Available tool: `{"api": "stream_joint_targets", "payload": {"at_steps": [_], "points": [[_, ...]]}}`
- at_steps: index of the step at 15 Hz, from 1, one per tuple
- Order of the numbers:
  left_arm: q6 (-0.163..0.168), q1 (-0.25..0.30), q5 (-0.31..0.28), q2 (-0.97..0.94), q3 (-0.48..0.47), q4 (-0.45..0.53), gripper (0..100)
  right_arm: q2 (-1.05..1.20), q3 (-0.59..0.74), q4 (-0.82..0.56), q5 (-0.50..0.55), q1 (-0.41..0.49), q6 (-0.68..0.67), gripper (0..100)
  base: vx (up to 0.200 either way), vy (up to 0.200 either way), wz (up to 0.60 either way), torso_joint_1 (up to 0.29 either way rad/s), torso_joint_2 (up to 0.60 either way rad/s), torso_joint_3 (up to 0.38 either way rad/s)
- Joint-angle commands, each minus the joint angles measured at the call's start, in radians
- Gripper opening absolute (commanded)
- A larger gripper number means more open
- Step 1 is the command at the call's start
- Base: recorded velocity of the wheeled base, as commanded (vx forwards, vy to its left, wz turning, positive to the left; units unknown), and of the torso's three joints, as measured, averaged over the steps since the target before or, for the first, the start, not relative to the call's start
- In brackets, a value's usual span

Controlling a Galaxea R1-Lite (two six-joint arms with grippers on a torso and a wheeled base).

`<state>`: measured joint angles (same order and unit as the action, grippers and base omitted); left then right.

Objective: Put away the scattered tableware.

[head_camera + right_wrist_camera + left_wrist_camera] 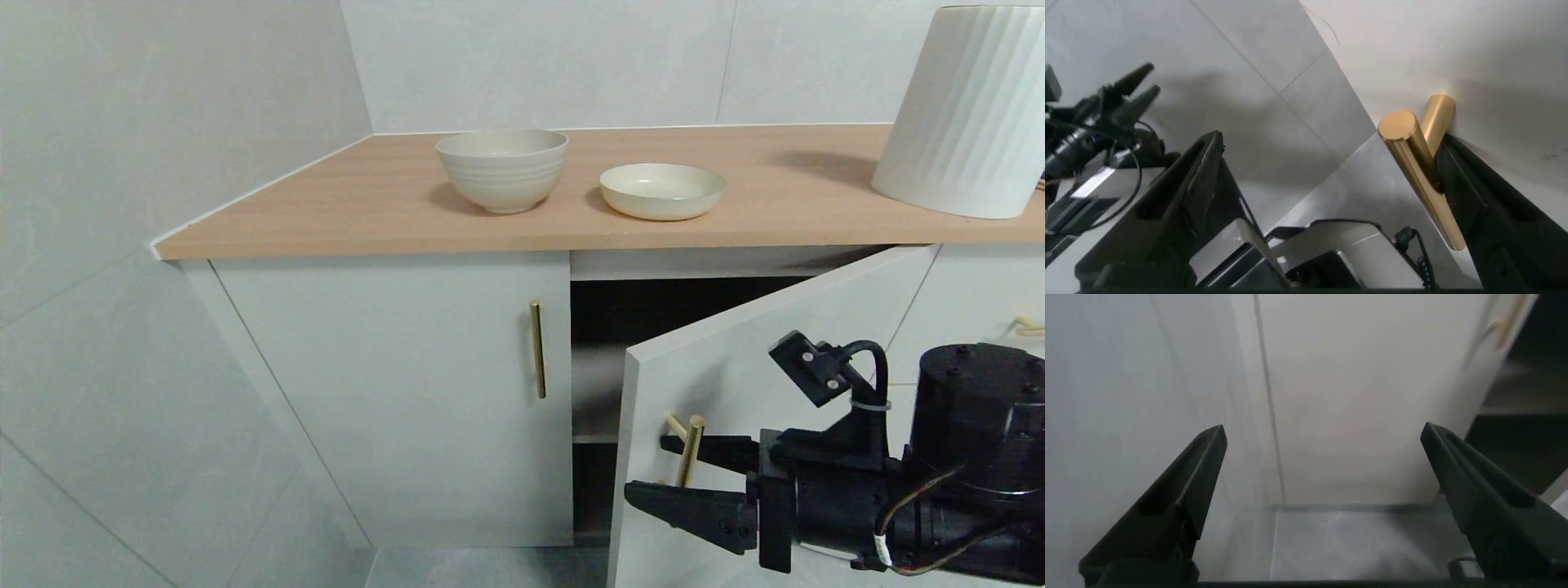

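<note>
**Right door part open, tableware not stowed yet**

Head: bowl (502,170) and shallow dish (662,189) sit on the desk (326,212) toward its left end, mid-depth. They are side by side and not touching, with the dish to the bowl's right. Ribbed white container (963,114) is at the desk's right end. Below, the left door (392,392) is shut and the right door (735,343) is swung part open, with a shelf (596,408) visible in the gap. Right tool (647,467) is at the right door's brass handle (691,453), spread open with the bar between the jaws and nothing clamped.

Left wrist: left tool (1323,431) is spread wide and empty, low down, facing the left door (1372,392) and floor (1355,539).

Right wrist: handle (1429,192) lies against 1 finger (1503,220) of the right tool (1327,151). The other finger is well clear.

My read: the step is door opening. Centre the bar and close squarely before pulling. Follow the hinge arc, since a straight pull risks the bar slipping out. Swing it wide enough for the bowl to pass.
</note>
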<state>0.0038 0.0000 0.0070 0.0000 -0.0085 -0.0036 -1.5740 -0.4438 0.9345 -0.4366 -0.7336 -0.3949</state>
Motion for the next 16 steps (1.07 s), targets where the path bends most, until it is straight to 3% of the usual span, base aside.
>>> {"api": "stream_joint_targets", "payload": {"at_steps": [1,2,3,4,5,7,10,11,12,13,16], "points": [[-0.022,0.000,-0.045,0.000,-0.105,0.007,100,0.025,0.022,-0.002,-0.005,-0.007,-0.002,100,0.000,0.000,0.00,0.000,0.00,0.000],[-0.058,0.000,-0.113,0.002,-0.182,0.033,100,0.028,0.028,-0.002,-0.005,-0.007,-0.002,100,0.000,0.000,0.00,0.000,0.00,0.000],[-0.081,-0.005,-0.219,0.026,-0.269,0.093,100,0.029,0.034,-0.002,-0.005,-0.007,-0.002,100,0.000,0.000,0.00,0.000,0.00,0.000],[-0.085,-0.009,-0.274,0.057,-0.311,0.128,100,0.031,0.036,-0.002,-0.005,-0.007,-0.002,100,0.000,0.000,0.00,0.000,0.00,0.000],[-0.087,-0.011,-0.395,0.170,-0.407,0.202,100,0.034,0.039,-0.002,-0.005,-0.007,-0.002,100,0.000,0.000,0.00,0.000,0.00,0.000],[-0.085,-0.011,-0.518,0.433,-0.539,0.180,100,0.049,0.040,-0.002,-0.005,-0.010,-0.001,100,0.000,0.000,0.00,0.000,0.00,0.000],[-0.058,-0.028,-0.614,0.782,-0.679,0.099,100,0.074,0.042,-0.002,-0.005,-0.010,-0.001,100,0.000,0.000,0.00,0.000,0.00,0.000],[-0.053,-0.049,-0.636,0.890,-0.697,0.054,100,0.083,0.042,-0.003,-0.005,-0.010,-0.001,100,0.000,0.000,0.00,0.000,0.00,0.000],[-0.056,-0.107,-0.647,0.982,-0.708,-0.004,100,0.085,0.043,-0.003,-0.005,-0.009,-0.001,100,0.000,0.000,0.00,0.000,0.00,0.000],[-0.077,-0.178,-0.645,1.077,-0.702,-0.067,100,0.083,0.043,-0.003,-0.005,-0.010,-0.001,100,0.000,0.000,0.00,0.000,0.00,0.000],[-0.157,-0.276,-0.645,1.293,-0.600,-0.248,100,0.078,0.043,-0.005,-0.005,-0.010,-0.001,100,0.000,0.000,0.00,0.000,0.00,0.000]]}}
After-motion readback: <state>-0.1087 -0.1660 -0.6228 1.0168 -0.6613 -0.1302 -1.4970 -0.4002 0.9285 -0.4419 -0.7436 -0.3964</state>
